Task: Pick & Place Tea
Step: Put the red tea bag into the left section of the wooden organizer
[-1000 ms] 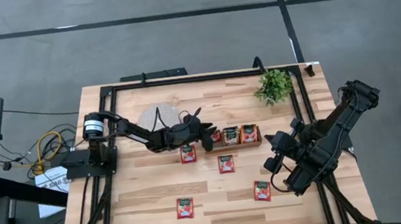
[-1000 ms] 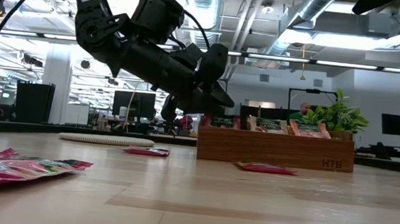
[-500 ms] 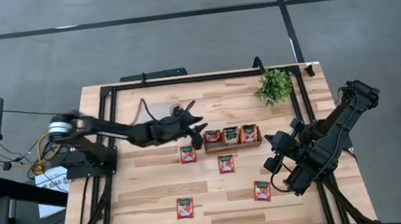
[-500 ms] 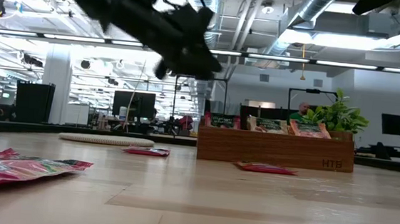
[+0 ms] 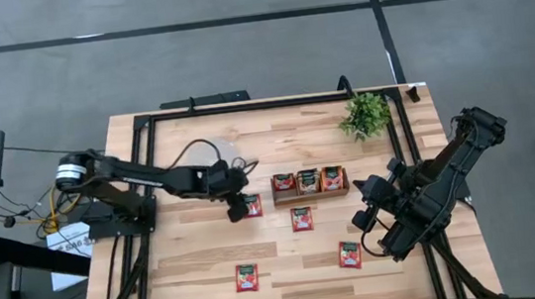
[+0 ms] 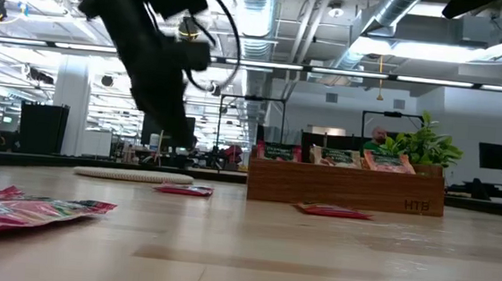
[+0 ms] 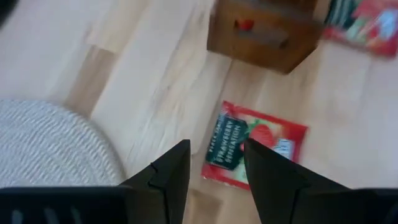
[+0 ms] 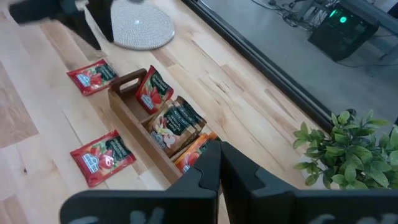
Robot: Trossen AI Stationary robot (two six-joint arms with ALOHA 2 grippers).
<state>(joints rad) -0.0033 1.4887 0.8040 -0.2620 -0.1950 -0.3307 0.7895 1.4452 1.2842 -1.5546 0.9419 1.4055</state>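
Observation:
Red tea sachets lie flat on the wood: one (image 5: 251, 206) off the tray's left end, one (image 5: 302, 219) in front of the tray, and two nearer ones (image 5: 247, 277) (image 5: 349, 254). The wooden tray (image 5: 310, 194) holds sachets standing in its compartments. My left gripper (image 7: 216, 146) is open and hovers just above the sachet (image 7: 255, 152) beside the tray, fingers pointing down, one on either side of its dark band; it hangs clear of the table in the low view (image 6: 177, 139). My right gripper (image 8: 217, 149) is shut and waits at the table's right.
The round grey-white disc (image 5: 216, 151) lies partly under my left arm, toward the far edge from the sachet. A potted plant (image 5: 364, 114) stands at the far right. A black frame (image 5: 273, 103) runs around the table. Bare wood shows along the near edge.
My left gripper has pulled away from the tray's left compartment, risen and swung toward the table's left, then come down and tipped its fingers downward over the sachet beside the tray. A red sachet stands in the left compartment. My right arm has kept still.

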